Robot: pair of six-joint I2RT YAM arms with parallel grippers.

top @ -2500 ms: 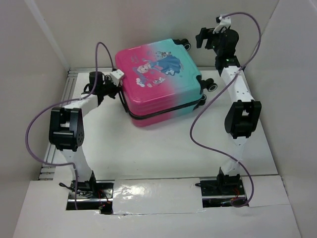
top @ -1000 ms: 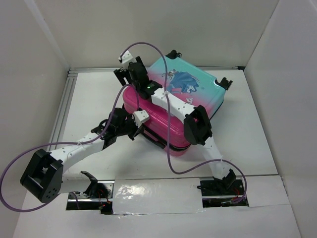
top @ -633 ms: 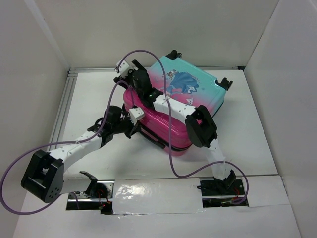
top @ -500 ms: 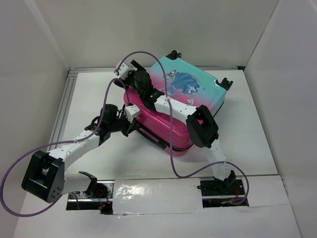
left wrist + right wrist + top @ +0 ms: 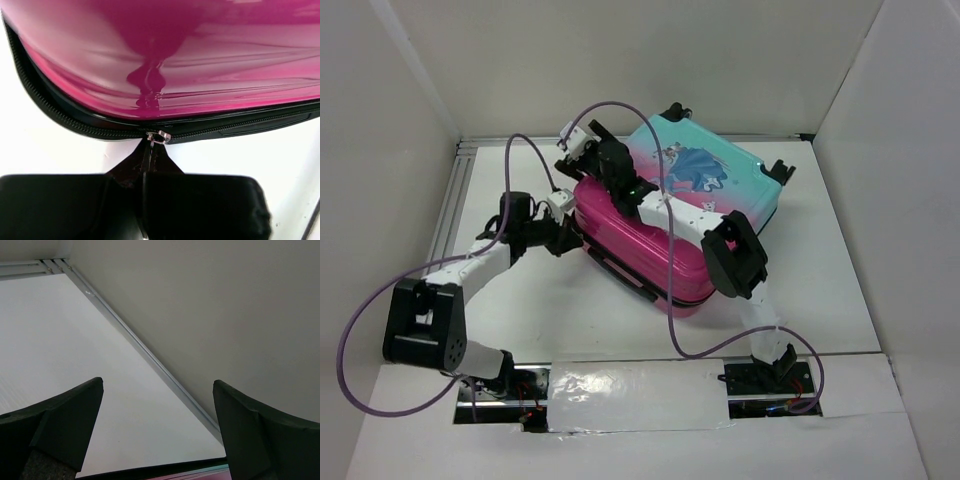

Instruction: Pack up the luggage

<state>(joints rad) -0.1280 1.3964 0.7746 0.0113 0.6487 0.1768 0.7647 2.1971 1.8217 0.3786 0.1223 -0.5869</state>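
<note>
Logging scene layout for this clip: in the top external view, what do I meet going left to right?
Aluminium rail → left end effector, pinching the zipper pull → suitcase → its black wheel.

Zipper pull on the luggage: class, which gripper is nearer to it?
Left. The left gripper is shut on the zipper pull; the right gripper is open by the far edge of the luggage.

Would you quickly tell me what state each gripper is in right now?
Left gripper: closed, fingers pinching the zipper pull of the luggage.
Right gripper: open, holding nothing.
</note>
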